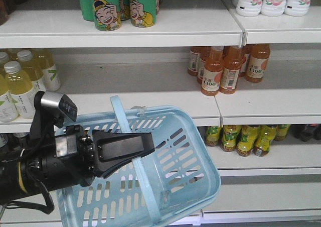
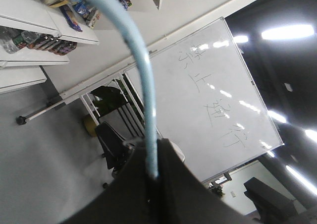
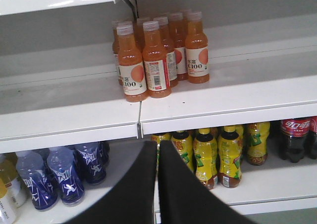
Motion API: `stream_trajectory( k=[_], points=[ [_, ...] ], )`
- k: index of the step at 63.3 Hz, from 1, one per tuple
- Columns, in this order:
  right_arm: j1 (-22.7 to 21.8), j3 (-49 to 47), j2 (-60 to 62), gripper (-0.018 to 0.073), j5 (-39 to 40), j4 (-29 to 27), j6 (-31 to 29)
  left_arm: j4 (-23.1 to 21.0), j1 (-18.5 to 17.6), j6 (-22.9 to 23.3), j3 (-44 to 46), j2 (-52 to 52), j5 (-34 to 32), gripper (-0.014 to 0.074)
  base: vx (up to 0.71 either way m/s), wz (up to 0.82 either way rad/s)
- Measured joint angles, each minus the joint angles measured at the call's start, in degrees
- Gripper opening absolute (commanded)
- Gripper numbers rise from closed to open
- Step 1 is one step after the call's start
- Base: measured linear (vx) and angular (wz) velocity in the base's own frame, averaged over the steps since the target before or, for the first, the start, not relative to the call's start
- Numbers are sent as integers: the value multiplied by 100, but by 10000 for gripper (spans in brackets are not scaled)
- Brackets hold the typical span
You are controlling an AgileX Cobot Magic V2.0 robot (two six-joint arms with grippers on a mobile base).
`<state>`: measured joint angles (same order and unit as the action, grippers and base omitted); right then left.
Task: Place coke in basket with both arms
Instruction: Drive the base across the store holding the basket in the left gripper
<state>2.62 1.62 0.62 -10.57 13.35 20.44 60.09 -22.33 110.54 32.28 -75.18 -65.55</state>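
Note:
The pale blue basket (image 1: 193, 184) hangs tilted in front of the shelves. Its flat hoop handle (image 1: 143, 184) runs between the jaws of my left gripper (image 1: 149, 144), which is shut on it. In the left wrist view the handle (image 2: 142, 70) rises from between the black jaws of the left gripper (image 2: 153, 147) and curves away. My right gripper (image 3: 158, 144) faces the shelves with its jaws shut and nothing between them. The coke is in view at the right of the right wrist view.
Orange juice bottles (image 3: 156, 55) stand on the middle shelf (image 3: 223, 102). Below are yellow tea bottles (image 3: 218, 152), blue bottles (image 3: 64, 174) and dark cola bottles with red labels (image 3: 294, 137). Green cans (image 1: 108, 8) stand up top, pale yellow bottles (image 1: 22, 84) at left.

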Motion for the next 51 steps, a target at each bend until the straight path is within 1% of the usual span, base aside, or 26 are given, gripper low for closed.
stream_trajectory(
  k=[11, 23, 51],
  points=[
    [0, 0, 0, -4, -4, 0, 0, 0, 0, 0, 0, 0, 0, -8, -4, -20],
    [0, 0, 0, -4, -4, 0, 0, 0, 0, 0, 0, 0, 0, -8, -5, -37],
    [0, 0, 0, -4, -3, 0, 0, -5, 0, 0, 0, 0, 0, -8, -6, -55]
  ],
)
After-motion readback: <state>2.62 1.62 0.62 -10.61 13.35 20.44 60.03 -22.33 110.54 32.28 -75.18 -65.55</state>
